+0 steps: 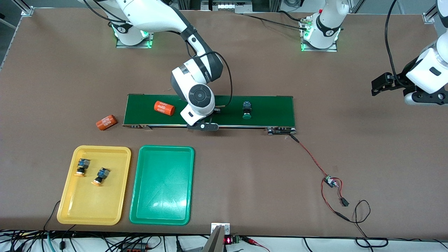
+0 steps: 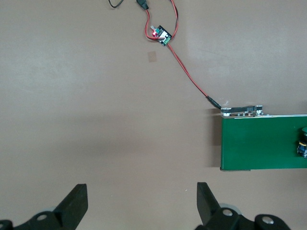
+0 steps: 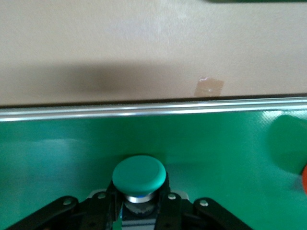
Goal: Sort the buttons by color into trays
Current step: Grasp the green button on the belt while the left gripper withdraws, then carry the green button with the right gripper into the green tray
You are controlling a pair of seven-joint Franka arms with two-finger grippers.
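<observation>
My right gripper is down on the dark-green conveyor belt, and its fingers are shut on the body of a green-capped button. In the front view the right hand hides that button. A second green-capped button stands farther along the belt toward the left arm's end; its edge shows in the left wrist view. Two yellow-capped buttons lie in the yellow tray. The green tray beside it holds nothing. My left gripper waits open over bare table.
One orange cylinder lies on the belt beside the right hand, another on the table off the belt's end. A small circuit board with red and black wires runs from the belt's motor end toward the front edge.
</observation>
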